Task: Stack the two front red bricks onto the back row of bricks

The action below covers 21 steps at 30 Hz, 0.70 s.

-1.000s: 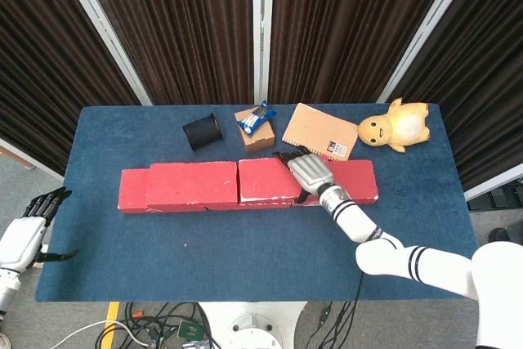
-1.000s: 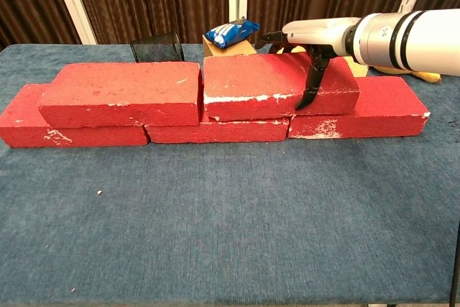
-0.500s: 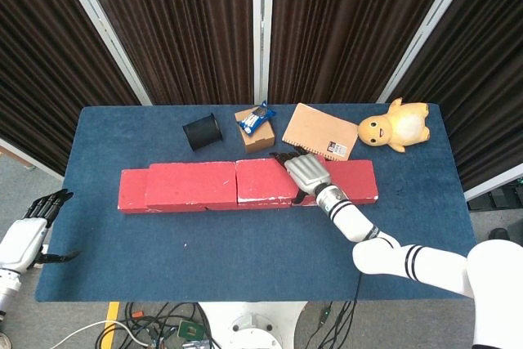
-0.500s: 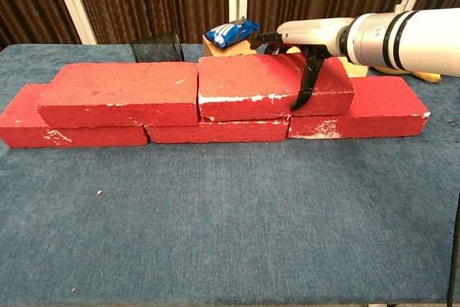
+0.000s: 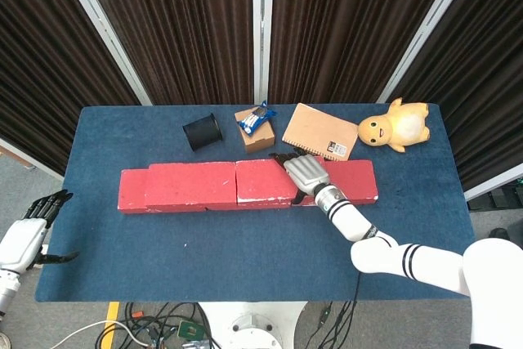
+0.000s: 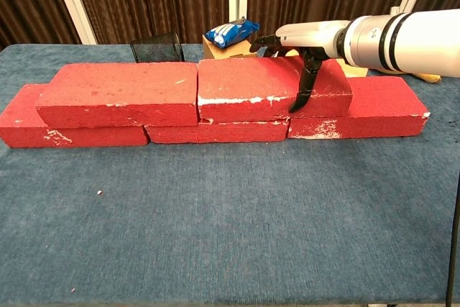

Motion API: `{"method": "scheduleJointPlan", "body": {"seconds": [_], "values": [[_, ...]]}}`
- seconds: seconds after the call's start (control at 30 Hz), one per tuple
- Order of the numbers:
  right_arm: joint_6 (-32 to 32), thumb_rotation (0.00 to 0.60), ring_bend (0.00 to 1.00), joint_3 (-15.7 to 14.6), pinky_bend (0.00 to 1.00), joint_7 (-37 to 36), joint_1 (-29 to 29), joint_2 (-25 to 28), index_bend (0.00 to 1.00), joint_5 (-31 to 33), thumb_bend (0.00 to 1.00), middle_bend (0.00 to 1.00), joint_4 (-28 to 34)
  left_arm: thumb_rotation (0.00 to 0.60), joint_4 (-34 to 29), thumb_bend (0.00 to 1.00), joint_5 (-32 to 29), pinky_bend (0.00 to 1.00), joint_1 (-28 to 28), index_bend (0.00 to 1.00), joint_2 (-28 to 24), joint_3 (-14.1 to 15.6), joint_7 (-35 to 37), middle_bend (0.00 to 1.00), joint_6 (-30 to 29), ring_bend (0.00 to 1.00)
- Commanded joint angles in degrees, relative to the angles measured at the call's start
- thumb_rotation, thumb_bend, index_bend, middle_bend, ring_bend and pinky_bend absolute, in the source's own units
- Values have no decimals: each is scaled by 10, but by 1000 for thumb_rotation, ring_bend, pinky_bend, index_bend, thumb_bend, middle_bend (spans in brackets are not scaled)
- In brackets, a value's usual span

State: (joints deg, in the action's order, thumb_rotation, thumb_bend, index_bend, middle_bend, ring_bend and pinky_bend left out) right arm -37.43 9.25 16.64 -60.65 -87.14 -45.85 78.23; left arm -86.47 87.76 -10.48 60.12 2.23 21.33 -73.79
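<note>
Chest view: right hand [image 6: 302, 48] grips the upper right brick [image 6: 269, 91], thumb down its front.

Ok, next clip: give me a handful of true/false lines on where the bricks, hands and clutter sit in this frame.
1. Two bricks lie on top of the back row. True: the left top brick and right top brick sit end to end on it.
2. The right hand grips the left top brick. False: it holds the right top brick.
3. The left hand rests on the table. False: it hangs off the table's left edge, holding nothing.
4. The mesh cup stands upright. False: it lies on its side.
5. A snack packet sits on a small box behind the bricks. True.
</note>
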Motion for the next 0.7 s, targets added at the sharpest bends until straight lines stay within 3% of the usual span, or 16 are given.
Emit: {"method": "scheduleJointPlan", "body": {"seconds": [0.03, 0.23, 0.43, 0.7], "values": [[1, 600, 180, 0, 0, -2, -1, -1, 0, 1, 0, 271, -1, 600, 0, 0, 0, 0, 0, 7, 0, 0, 0, 0, 0, 0], [4, 600, 169, -1, 0, -7, -2, -2, 0, 7, 0, 243, -3, 600, 2, 0, -1, 0, 0, 7, 0, 0, 1, 0, 1, 0], [15, 600, 10, -2, 0, -16, -4, 0, 0, 9, 0, 79, -5, 600, 3, 0, -2, 0, 0, 7, 1, 0, 4, 0, 1, 0], [11, 600, 0, 4, 0, -31, -1, 3, 0, -8, 0, 0, -3, 600, 3, 0, -2, 0, 1, 7, -1, 0, 6, 0, -1, 0]]}}
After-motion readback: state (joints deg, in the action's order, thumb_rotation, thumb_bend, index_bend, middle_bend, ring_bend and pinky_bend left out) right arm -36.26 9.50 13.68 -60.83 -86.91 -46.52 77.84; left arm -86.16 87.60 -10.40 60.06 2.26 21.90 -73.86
